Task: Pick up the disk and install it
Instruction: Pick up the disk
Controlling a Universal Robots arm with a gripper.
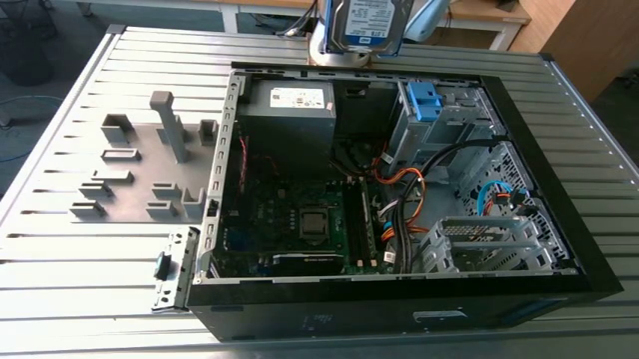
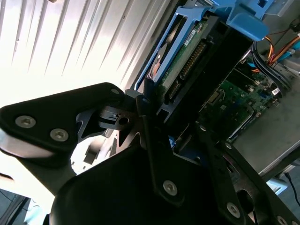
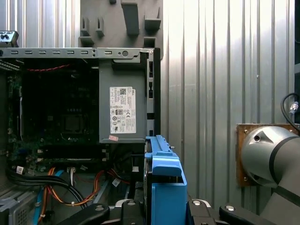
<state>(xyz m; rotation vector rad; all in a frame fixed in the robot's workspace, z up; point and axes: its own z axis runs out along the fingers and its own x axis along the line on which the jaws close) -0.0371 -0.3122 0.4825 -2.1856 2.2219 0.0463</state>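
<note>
And there it was, up in the air: the flat silver disk (image 1: 367, 21), white-and-blue label facing the exterior view and a blue plastic bracket round its edges, hung upright above the open black computer case (image 1: 399, 308). It was raised over the wall that the grey metal box with the white sticker (image 1: 289, 112) sat against. The black tool (image 2: 171, 111) was clamped on the disk. In the second wrist view one finger (image 2: 148, 112) pressed on one side of the blue frame, another on the opposite side, and the drive's connector edge showed beyond them. In the first wrist view the blue bracket stood edge-on over that same wall, near the grey box. The arm's silver base (image 3: 262, 154) sat outside the case, well apart from it. Down inside the case lay the green motherboard (image 1: 295, 217), with a bundle of orange and black cables (image 1: 411, 187) next to it. A small light-blue plastic clip (image 1: 423, 101) sat on the metal drive cage along the same wall as the grey box. The case itself sat on the slatted metal desk (image 1: 80, 254), and a grey plastic fixture with upright pegs (image 1: 150, 176) lay on the desk just outside the case, on the grey box's side
</note>
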